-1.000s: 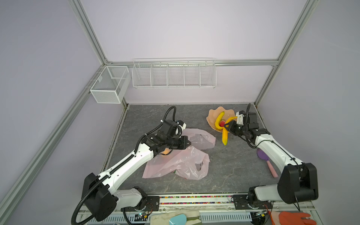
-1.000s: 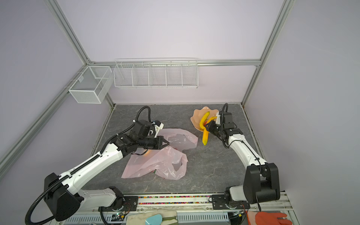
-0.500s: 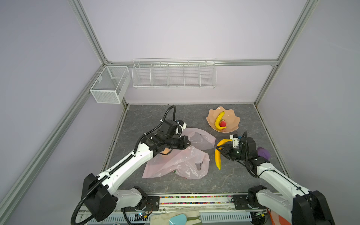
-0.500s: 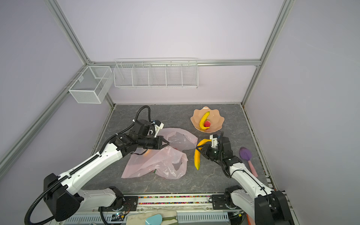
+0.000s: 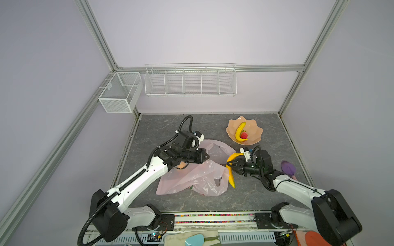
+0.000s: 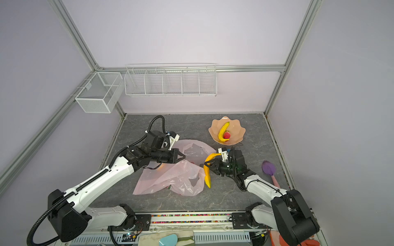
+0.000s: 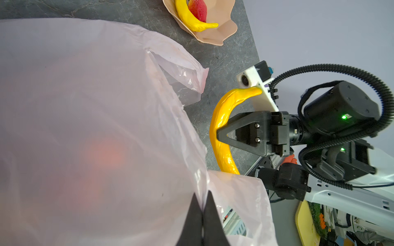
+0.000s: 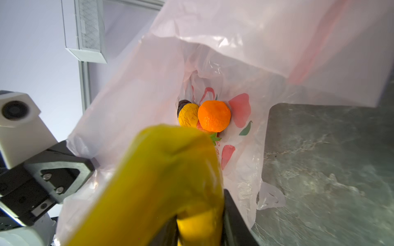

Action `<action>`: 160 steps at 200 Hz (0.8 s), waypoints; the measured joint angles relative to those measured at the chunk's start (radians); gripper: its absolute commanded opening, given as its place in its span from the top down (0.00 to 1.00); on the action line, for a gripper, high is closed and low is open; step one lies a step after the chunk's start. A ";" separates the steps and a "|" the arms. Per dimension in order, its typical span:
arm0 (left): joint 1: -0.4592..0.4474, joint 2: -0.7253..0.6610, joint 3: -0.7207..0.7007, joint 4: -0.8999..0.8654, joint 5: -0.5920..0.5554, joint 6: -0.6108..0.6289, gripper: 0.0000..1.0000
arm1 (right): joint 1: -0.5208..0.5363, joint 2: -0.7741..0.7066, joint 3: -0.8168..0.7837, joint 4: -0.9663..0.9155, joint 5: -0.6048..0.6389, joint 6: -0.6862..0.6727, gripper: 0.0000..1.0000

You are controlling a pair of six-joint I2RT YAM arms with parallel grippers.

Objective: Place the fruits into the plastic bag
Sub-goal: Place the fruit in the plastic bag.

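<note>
yellow banana (image 5: 231, 179) clamped mid-length between right gripper (image 5: 228, 165) jaws, crosswise, at the mouth of the pink plastic bag (image 5: 187, 181). left gripper (image 5: 207, 157) jaws pinched tight on the bag rim. tangerine (image 8: 214, 116) and pear (image 8: 188, 118) inside.

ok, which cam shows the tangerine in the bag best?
Right wrist: it looks into the mouth of the plastic bag, and the tangerine is sharp, in plain sight. Left wrist gives only an orange blur through the plastic. Both top views show an orange sliver under the left arm, probably it.
</note>
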State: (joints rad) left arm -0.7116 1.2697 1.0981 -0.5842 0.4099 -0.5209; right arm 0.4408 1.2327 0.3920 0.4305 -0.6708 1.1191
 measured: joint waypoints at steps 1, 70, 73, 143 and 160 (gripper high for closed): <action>0.000 0.000 0.000 0.000 0.000 0.000 1.00 | 0.005 0.005 0.000 0.006 0.000 0.002 0.79; 0.000 0.000 0.000 0.010 0.014 0.000 1.00 | 0.229 0.322 0.124 0.278 0.029 0.115 0.81; 0.000 0.000 0.000 0.011 0.015 0.000 1.00 | 0.235 0.340 0.132 0.295 0.034 0.126 0.81; -0.007 -0.022 -0.010 0.020 0.036 -0.005 1.00 | 0.327 0.705 0.372 0.534 0.069 0.274 0.78; -0.009 -0.037 -0.017 0.026 0.037 -0.009 1.00 | 0.343 0.748 0.434 0.534 0.078 0.285 0.74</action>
State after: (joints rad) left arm -0.7204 1.2327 1.0813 -0.5579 0.4469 -0.5301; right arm 0.7841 1.9804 0.8257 0.9649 -0.5926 1.4036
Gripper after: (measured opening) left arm 0.047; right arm 0.299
